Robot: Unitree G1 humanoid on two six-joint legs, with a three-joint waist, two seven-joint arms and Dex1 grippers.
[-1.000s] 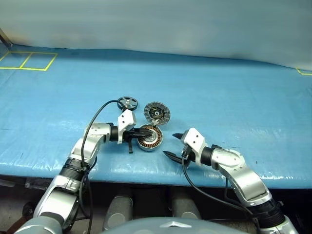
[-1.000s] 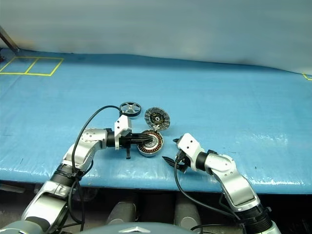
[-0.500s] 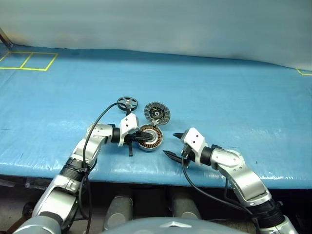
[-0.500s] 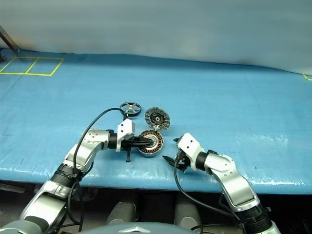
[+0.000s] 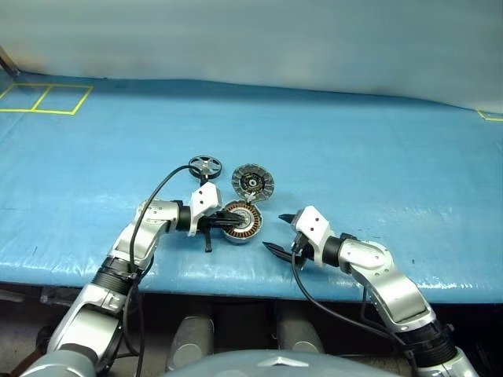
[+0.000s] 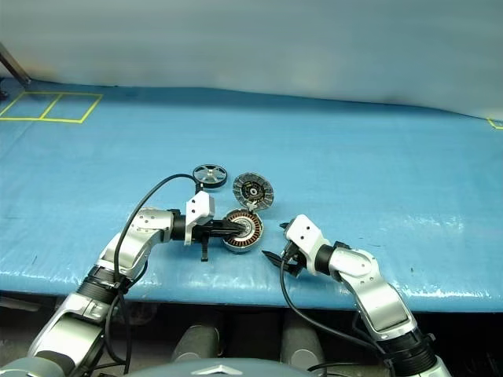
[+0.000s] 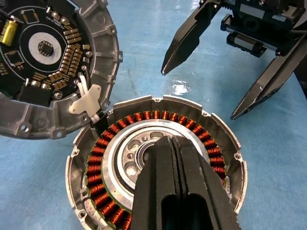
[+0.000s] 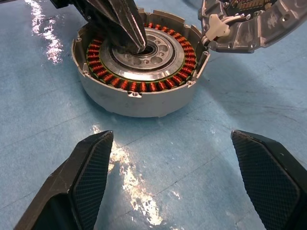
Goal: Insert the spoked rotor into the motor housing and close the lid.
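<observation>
The motor housing lies open on the blue table, with copper windings around a silver centre. Its hinged lid lies flipped back behind it, inner face up. My left gripper is shut, its fingertips resting over the housing's silver centre with nothing between them. The spoked rotor, black-rimmed, lies flat on the table just beyond my left wrist. My right gripper stands open to the right of the housing, a little apart from it, its fingers empty.
The blue sheet covers the table up to its front edge, close below both grippers. Yellow tape squares mark the far left corner. A black cable loops above my left forearm.
</observation>
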